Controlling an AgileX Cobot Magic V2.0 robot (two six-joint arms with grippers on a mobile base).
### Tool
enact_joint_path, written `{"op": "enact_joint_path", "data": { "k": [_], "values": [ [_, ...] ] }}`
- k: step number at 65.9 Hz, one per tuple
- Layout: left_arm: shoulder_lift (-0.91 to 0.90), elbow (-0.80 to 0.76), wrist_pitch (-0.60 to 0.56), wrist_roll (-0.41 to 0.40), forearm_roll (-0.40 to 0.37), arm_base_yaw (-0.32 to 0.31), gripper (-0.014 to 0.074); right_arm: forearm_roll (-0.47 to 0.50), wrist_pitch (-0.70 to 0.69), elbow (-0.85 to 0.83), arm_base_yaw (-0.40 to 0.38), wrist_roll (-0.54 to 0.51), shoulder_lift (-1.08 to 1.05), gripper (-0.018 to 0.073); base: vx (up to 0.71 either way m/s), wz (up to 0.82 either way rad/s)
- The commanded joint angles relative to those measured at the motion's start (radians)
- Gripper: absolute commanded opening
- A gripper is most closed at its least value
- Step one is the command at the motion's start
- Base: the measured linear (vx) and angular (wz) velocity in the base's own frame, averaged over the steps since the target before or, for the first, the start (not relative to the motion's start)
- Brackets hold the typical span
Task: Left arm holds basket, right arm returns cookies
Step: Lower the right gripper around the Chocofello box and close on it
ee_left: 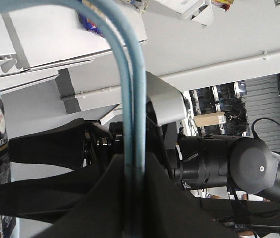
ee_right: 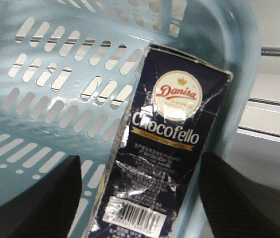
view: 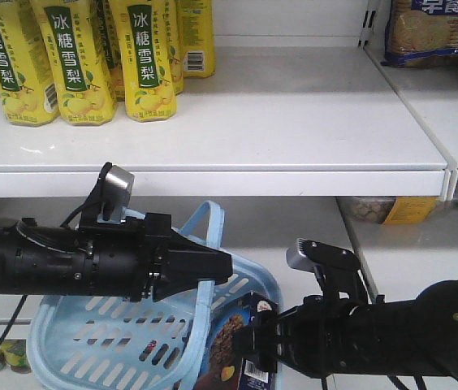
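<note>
I'm holding the basket by its hoop handles, left gripper clamped on them, and bracketing the cookie box, leaning in the basket's right end, with the right gripper spread wide, apparently not touching; likely next, I'm closing and lifting it out.

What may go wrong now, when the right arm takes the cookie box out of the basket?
1. The basket hangs by its thin handles in the left gripper; a push may swing or tilt it.
2. The cookie box leans on the basket wall between the open fingers of the right gripper; closing may pinch the wall too.
</note>
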Motion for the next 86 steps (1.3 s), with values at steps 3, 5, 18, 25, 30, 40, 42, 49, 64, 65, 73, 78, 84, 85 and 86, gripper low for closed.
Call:
{"op": "enact_joint_path", "data": {
  "k": [3, 5, 18, 25, 30, 40, 42, 49, 64, 65, 73, 78, 84, 85, 86],
  "values": [
    [-0.032, -0.029, -0.023, 0.042, -0.095, 0.001, -0.0003, 0.039, -0.014, -0.025, 0.001, -0.037, -0.016, 0.0475, 0.0, 0.0],
    [-0.032, -0.029, -0.023, 0.042, -0.095, 0.001, -0.0003, 0.052, -0.012, -0.025, 0.001, -0.051, -0.016, 0.0475, 0.0, 0.0],
    [-0.032, -0.029, -0.023, 0.042, -0.094, 0.001, -0.0003, 0.115, -0.008, -0.025, 0.001, -0.113, 0.0, 0.0475, 0.0, 0.0],
    [-0.032, -0.029, -0.023, 0.042, -0.095, 0.001, -0.0003, 0.149, 0.004, -0.025, 0.001, -0.145, 0.023, 0.0475, 0.0, 0.0],
    [-0.032, -0.029, -0.023, 0.042, -0.095, 0.001, -0.0003, 0.183, 0.015, -0.025, 0.001, -0.178, 0.042, 0.0475, 0.0, 0.0],
    [-0.032, -0.029, -0.023, 0.042, -0.095, 0.001, -0.0003, 0.268, 0.032, -0.025, 0.001, -0.259, 0.075, 0.0475, 0.0, 0.0],
    [-0.032, -0.029, -0.023, 0.042, -0.095, 0.001, -0.0003, 0.285, 0.032, -0.025, 0.001, -0.274, 0.081, 0.0475, 0.0, 0.0],
    [-0.032, -0.029, -0.023, 0.042, -0.095, 0.001, -0.0003, 0.34, 0.032, -0.025, 0.001, -0.322, 0.103, 0.0475, 0.0, 0.0],
    [-0.032, -0.029, -0.023, 0.042, -0.095, 0.001, -0.0003, 0.369, 0.036, -0.078, 0.001, -0.369, 0.165, 0.0475, 0.0, 0.0],
    [-0.032, -0.029, -0.023, 0.042, -0.095, 0.001, -0.0003, 0.369, 0.036, -0.082, 0.001, -0.368, 0.169, 0.0475, 0.0, 0.0],
    [-0.032, -0.029, -0.023, 0.042, -0.095, 0.001, -0.0003, 0.38, 0.035, -0.117, 0.001, -0.355, 0.201, 0.0475, 0.0, 0.0],
    [-0.032, -0.029, -0.023, 0.042, -0.095, 0.001, -0.0003, 0.402, 0.042, -0.13, 0.0, -0.353, 0.216, 0.0475, 0.0, 0.0],
    [-0.032, -0.029, -0.023, 0.042, -0.095, 0.001, -0.0003, 0.422, 0.077, -0.146, 0.0, -0.353, 0.226, 0.0475, 0.0, 0.0],
    [-0.032, -0.029, -0.023, 0.042, -0.095, 0.001, -0.0003, 0.423, 0.085, -0.148, 0.0, -0.353, 0.228, 0.0475, 0.0, 0.0],
    [-0.032, -0.029, -0.023, 0.042, -0.095, 0.001, -0.0003, 0.423, 0.089, -0.15, 0.0, -0.353, 0.228, 0.0475, 0.0, 0.0]
  ]
}}
